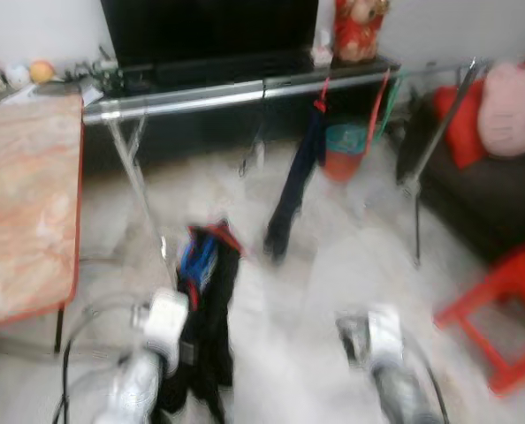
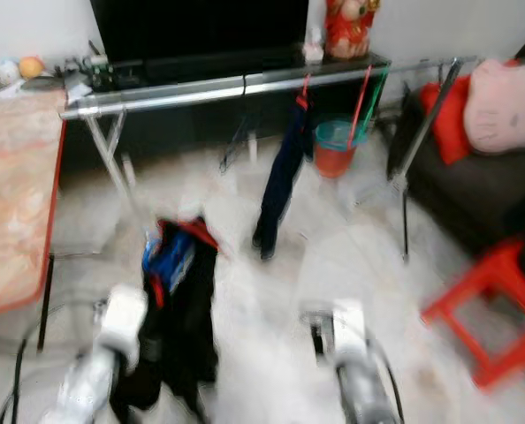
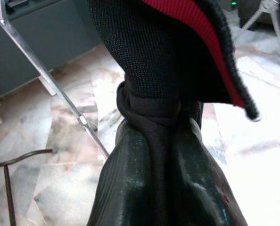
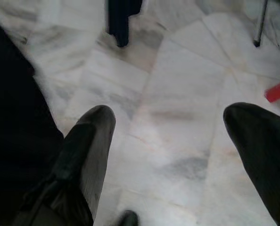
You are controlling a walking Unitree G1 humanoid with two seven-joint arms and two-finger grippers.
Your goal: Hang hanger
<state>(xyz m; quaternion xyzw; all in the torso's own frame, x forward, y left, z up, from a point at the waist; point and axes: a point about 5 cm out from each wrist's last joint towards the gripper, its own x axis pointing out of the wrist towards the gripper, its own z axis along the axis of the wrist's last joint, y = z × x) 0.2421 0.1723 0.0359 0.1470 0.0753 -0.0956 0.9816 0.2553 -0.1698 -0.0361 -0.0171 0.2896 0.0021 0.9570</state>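
The left gripper [image 3: 161, 155] has its fingers [image 3: 130, 179] closed tight on a black garment [image 1: 201, 309], which hangs limp low over the marble floor [image 1: 315, 291]. It is dark knit cloth with a red edge, and some blue shows near the top. The hanger itself cannot be made out in the blur. Ahead stands a metal clothes rail [image 1: 271, 88] with a dark blue garment [image 1: 293, 190] already hanging from it. The right gripper [image 4: 170, 141] hovers above the floor, fingers [image 4: 90, 141] spread wide, holding nothing. A red stool [image 1: 510, 305] stands at the right.
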